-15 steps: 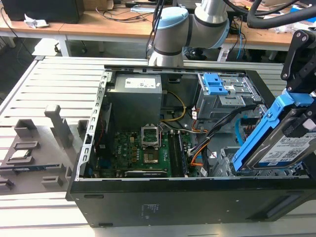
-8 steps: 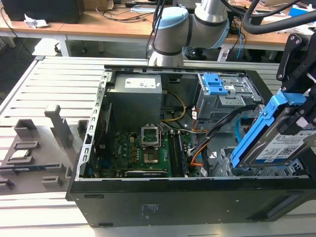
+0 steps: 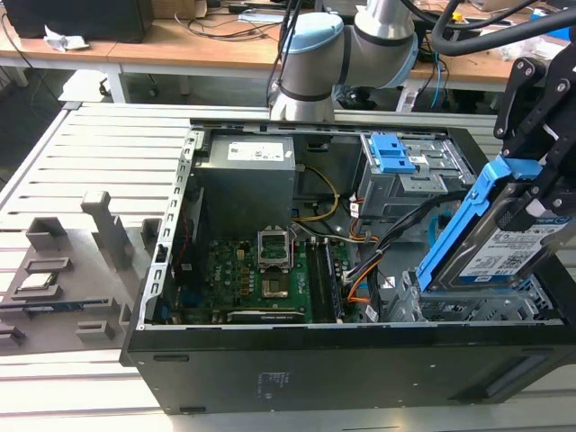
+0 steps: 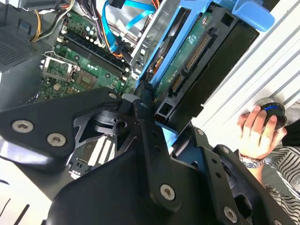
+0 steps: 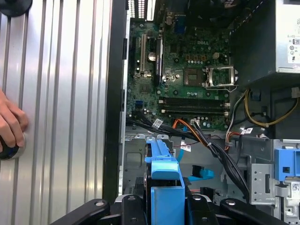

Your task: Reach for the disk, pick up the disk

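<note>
Holder on the counter [image 3: 54, 54]: at the exterior view's left, a grey slotted holder [image 3: 67, 270] is seen with a small square chip [image 3: 36, 281] lying in one slot.
Case [image 3: 270, 378]: the open black case is seen to hold a green board [image 3: 270, 279] at its middle, a grey power box [image 3: 247, 175] behind it, and a drive cage [image 3: 414, 175] with blue latches [image 3: 391, 153] further right.
Cables [image 3: 378, 252]: black and orange leads are strung between board and cage, close under the disk.
Disk [image 3: 499, 243]: it is held tilted, raised part-way out of the lower bay [image 3: 468, 301] at the exterior view's right, its blue frame uppermost.
Tool [image 3: 540, 135]: it is closed across the disk's body, the black fingers [image 4: 145, 122] being pressed to its sides in the second wrist view.
Risk, slip: the grip seems to be taken across the disk's thick body, but the tilted disk could still be dropped onto the board.
Risk, snag: a lead could be caught by the frame's corner and dragged.
Hand [image 4: 255, 131]: a person's hand is rested on a knob outside the case, clear of the tool.
</note>
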You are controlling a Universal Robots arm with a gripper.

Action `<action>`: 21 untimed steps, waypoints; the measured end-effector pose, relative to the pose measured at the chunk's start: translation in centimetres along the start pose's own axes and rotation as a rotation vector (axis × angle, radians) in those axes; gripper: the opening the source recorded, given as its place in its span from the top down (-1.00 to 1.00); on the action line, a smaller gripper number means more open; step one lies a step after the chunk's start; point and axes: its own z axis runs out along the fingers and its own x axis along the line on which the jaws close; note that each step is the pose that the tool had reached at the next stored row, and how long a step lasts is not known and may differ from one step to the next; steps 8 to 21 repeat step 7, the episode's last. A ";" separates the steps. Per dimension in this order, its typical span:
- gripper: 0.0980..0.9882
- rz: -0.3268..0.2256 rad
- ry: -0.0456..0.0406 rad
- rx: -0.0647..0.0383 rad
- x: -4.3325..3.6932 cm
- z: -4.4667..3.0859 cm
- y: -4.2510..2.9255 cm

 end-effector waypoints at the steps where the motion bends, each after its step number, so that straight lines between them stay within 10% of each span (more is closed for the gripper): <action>1: 0.40 0.000 -0.0001 0.000 0.00 0.01 0.00; 21: 0.40 0.000 -0.0001 0.000 0.00 0.03 0.00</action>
